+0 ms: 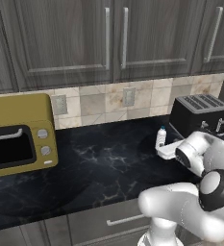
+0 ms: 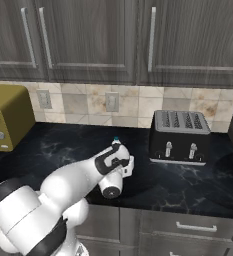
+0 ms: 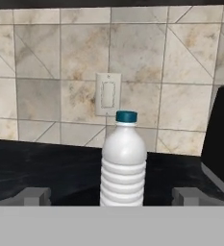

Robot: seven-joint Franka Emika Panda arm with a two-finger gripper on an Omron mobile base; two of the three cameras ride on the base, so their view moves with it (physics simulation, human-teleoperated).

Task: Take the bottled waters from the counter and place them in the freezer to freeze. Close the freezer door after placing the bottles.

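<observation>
One bottled water (image 3: 123, 163), a ribbed bottle with a teal cap, stands upright on the black veined counter (image 1: 104, 163) close to the tiled back wall. My gripper (image 3: 112, 197) is open, its fingertips (image 3: 34, 196) spread wide on either side of the bottle's lower body and apart from it. From the left base view the bottle (image 1: 161, 137) rises just beyond my hand (image 1: 167, 150). In the right base view just the teal cap (image 2: 116, 140) peeks over my wrist. The freezer and its door are out of view.
A black four-slot toaster (image 1: 200, 115) (image 2: 180, 135) stands right of the bottle, near my hand. A yellow toaster oven (image 1: 17, 139) (image 2: 3, 120) sits far left. Wall outlets (image 3: 107, 94) are behind, cabinets above, and grey drawers (image 2: 188, 227) below the counter edge.
</observation>
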